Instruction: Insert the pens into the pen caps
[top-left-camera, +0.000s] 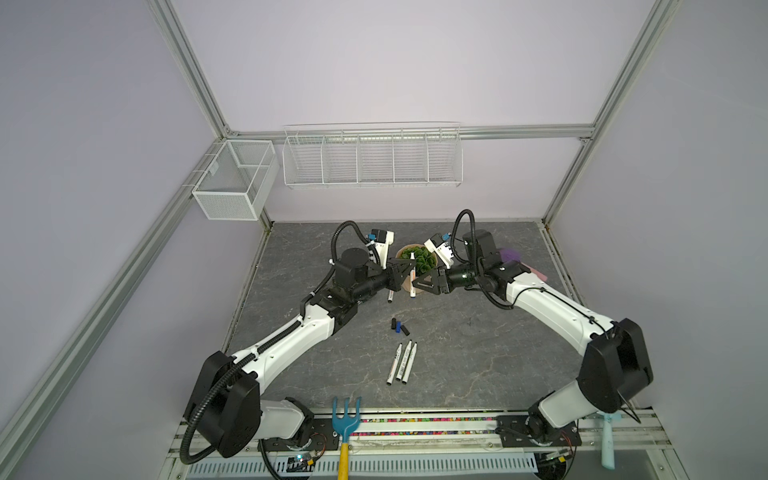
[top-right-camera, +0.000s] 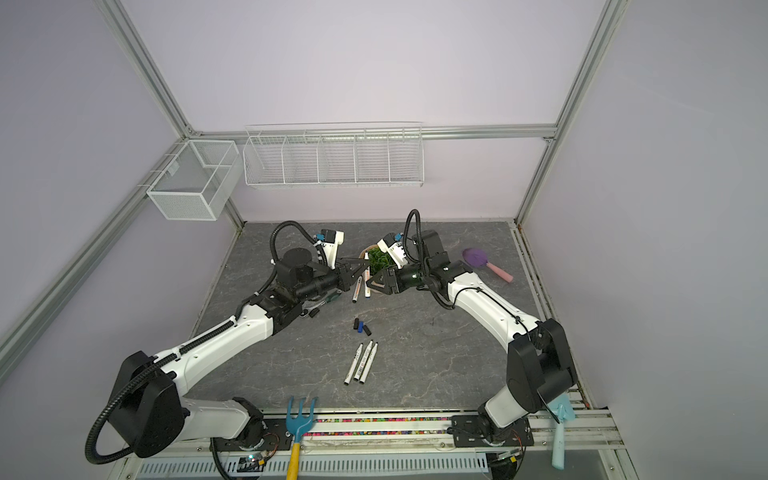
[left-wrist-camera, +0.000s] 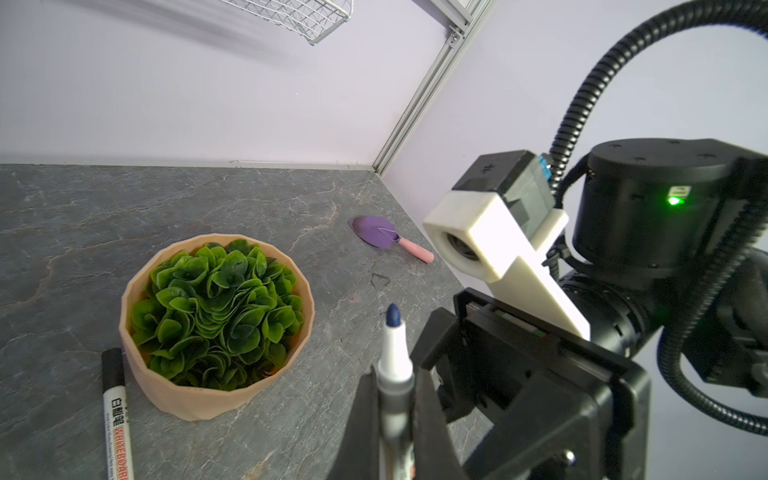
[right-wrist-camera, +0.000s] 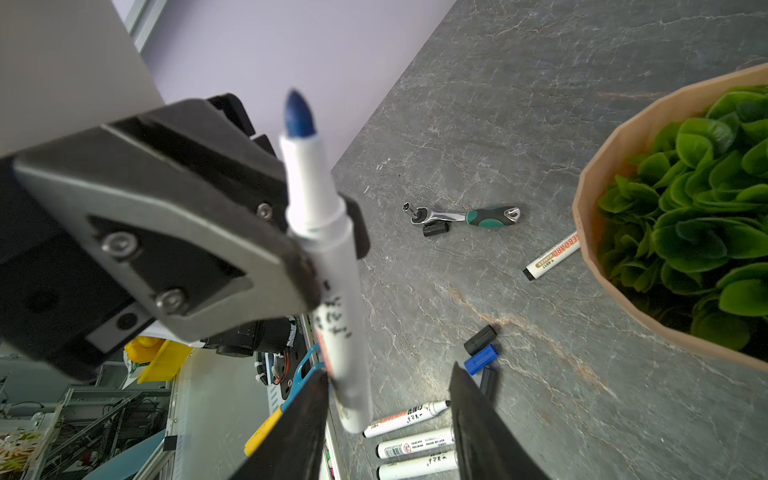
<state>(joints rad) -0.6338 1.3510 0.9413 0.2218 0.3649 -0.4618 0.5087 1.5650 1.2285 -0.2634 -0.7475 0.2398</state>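
Both arms extend inward above the veined grey tabletop (top-left-camera: 478, 353); left gripper (left-wrist-camera: 395, 409) fingers clench a slim white pen (left-wrist-camera: 394, 353), blue-tipped, near-upright, near the plant pot (left-wrist-camera: 199, 399); right gripper (right-wrist-camera: 386, 374) fingers stand parted around its lower barrel.

Grey marbled table (top-left-camera: 478, 353): pens (top-left-camera: 400, 362), caps (top-left-camera: 398, 325), wrench (right-wrist-camera: 461, 216), plant pot (left-wrist-camera: 208, 401), trowel (top-right-camera: 486, 264).

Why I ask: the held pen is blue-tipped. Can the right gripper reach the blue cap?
Probably yes: the right gripper is open, gripping nothing, and the blue cap lies uncovered, though black caps flank it.
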